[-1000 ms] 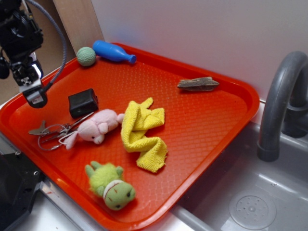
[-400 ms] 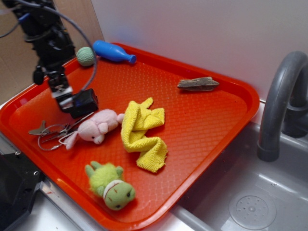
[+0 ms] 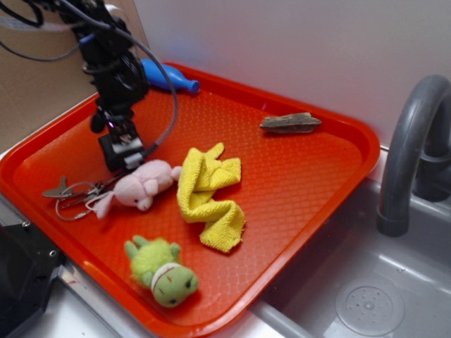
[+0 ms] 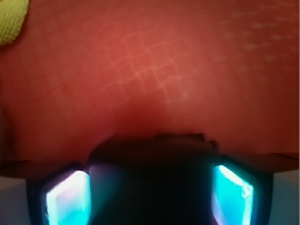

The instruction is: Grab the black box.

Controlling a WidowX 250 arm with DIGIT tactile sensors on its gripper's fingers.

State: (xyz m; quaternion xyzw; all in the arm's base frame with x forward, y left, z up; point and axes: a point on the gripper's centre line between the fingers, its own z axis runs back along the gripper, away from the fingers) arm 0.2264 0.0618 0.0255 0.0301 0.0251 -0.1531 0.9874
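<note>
The black box (image 4: 152,180) lies on the red tray (image 3: 303,176). In the wrist view it fills the gap between my two glowing fingertip pads (image 4: 68,199). In the exterior view my gripper (image 3: 125,156) has come down over it and hides nearly all of it, just left of the pink plush pig (image 3: 144,184). The jaws stand open, one on each side of the box, and I cannot tell whether they touch it. The gripper also shows in the wrist view (image 4: 150,194).
On the tray are a yellow cloth (image 3: 208,193), a green plush toy (image 3: 163,271), metal keys on a ring, a blue bowling pin (image 3: 173,79) and a piece of wood (image 3: 290,123). A grey faucet (image 3: 412,155) and a sink are at the right.
My gripper has moved right and down, from the tray's left edge to over the black box, which now sits between the fingers. The toys and the cloth have not moved.
</note>
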